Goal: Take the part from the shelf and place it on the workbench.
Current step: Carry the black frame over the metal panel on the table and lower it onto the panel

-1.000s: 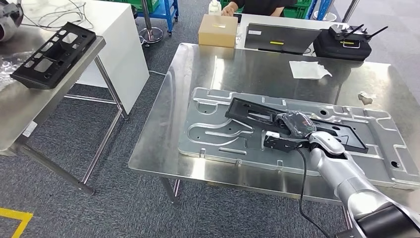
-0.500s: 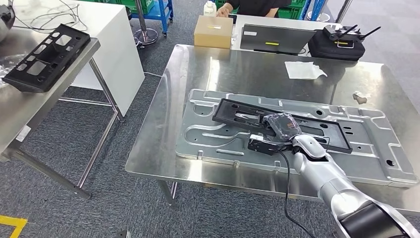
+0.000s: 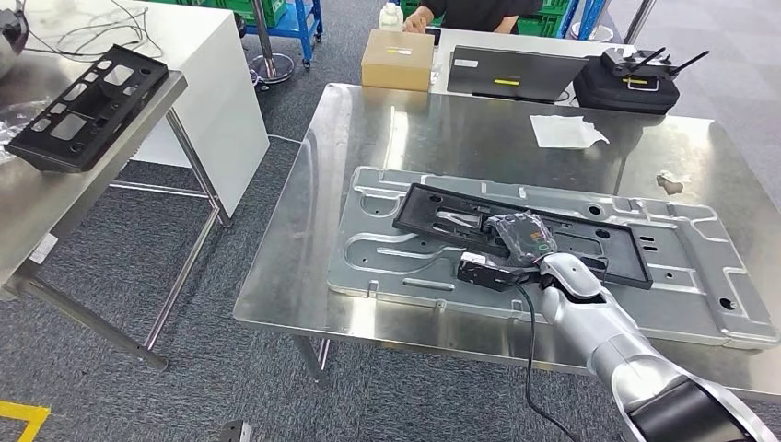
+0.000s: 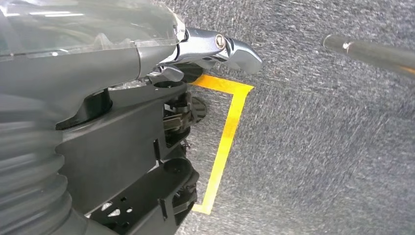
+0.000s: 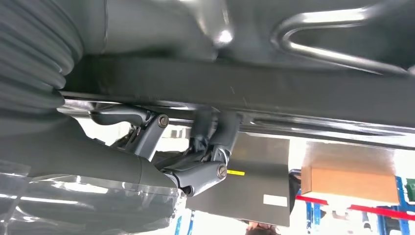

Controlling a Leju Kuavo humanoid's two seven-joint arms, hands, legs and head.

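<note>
Resting flat on the metal plate (image 3: 405, 262) on the counter (image 3: 350, 138), the part (image 3: 442, 207) has slid a little to the left since a second ago. It is held along its near edge by the right hand (image 3: 520, 238), fingers (image 5: 215, 132) opening to let it go. Release appears under way. The left hand (image 4: 122, 147) hangs above the floor; its fingers are open.
</note>
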